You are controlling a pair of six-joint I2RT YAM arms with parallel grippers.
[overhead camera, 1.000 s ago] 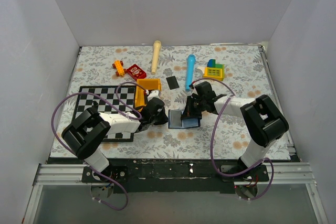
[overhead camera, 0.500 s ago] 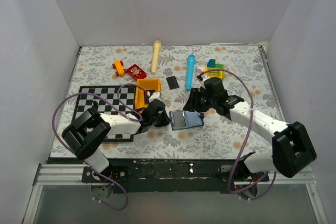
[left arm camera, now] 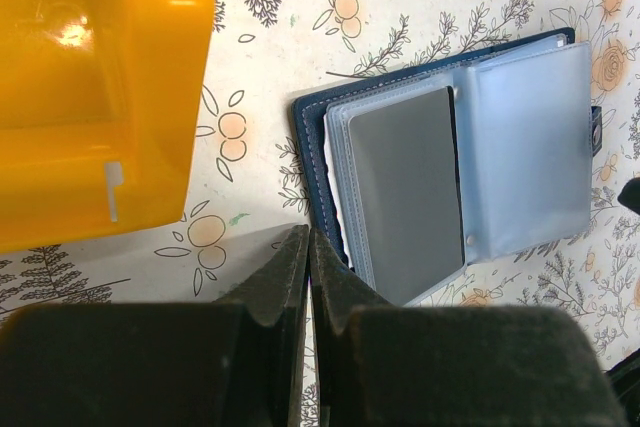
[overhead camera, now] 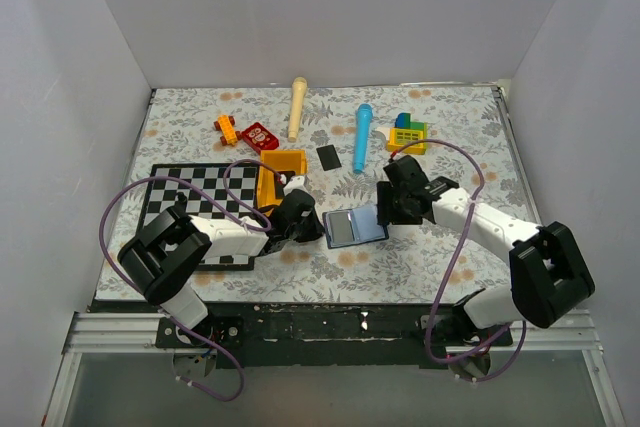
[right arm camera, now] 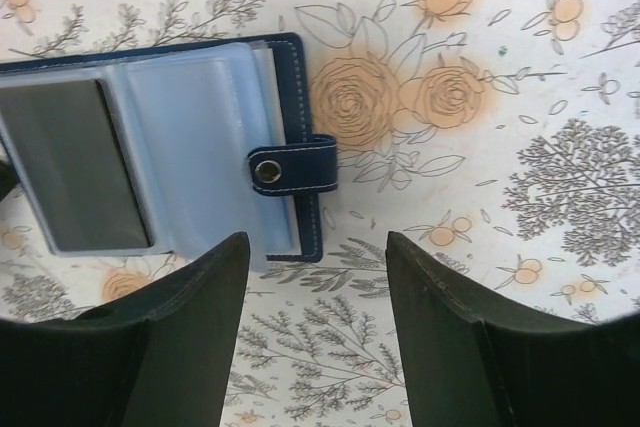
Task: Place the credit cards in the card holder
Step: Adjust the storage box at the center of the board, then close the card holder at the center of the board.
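**A:** What lies farthest left of the card holder [overhead camera: 368,225]?

**B:** A checkered board [overhead camera: 190,197], well to its left, with the left arm stretched across it. Closer in, behind the holder and to its left, stands an orange bin [overhead camera: 281,167].

**A:** And the left gripper [overhead camera: 306,223]?

**B:** It is low over the floral cloth [overhead camera: 430,257], just beside the holder's left edge. Its fingers [left arm camera: 285,277] are pressed flat together with nothing visible between them. I cannot tell whether the tips touch the navy cover.

**A:** How does the holder itself lie?

**B:** It lies open and flat on the cloth between the two grippers, clear pockets facing up. The first credit card [left arm camera: 405,197] sits inside the pocket on the half nearer the left gripper and shows dark grey through the plastic. The pocket on the other half shows only pale blue.

**A:** Where is the second credit card [overhead camera: 328,157]?

**B:** It lies bare on the cloth behind the holder, apart from it and a little left of its middle.

**A:** And the holder's right side?

**B:** A navy strap with a silver snap stud [right arm camera: 268,173] sticks out from that edge. The right gripper [right arm camera: 315,247] hangs over it with its jaws spread wide, holding nothing. The strap shows in the gap between them.

**A:** Anything farther right?

**B:** A blue marker [overhead camera: 362,135] lies behind the holder, and a yellow block toy [overhead camera: 408,132] sits behind it to the right.
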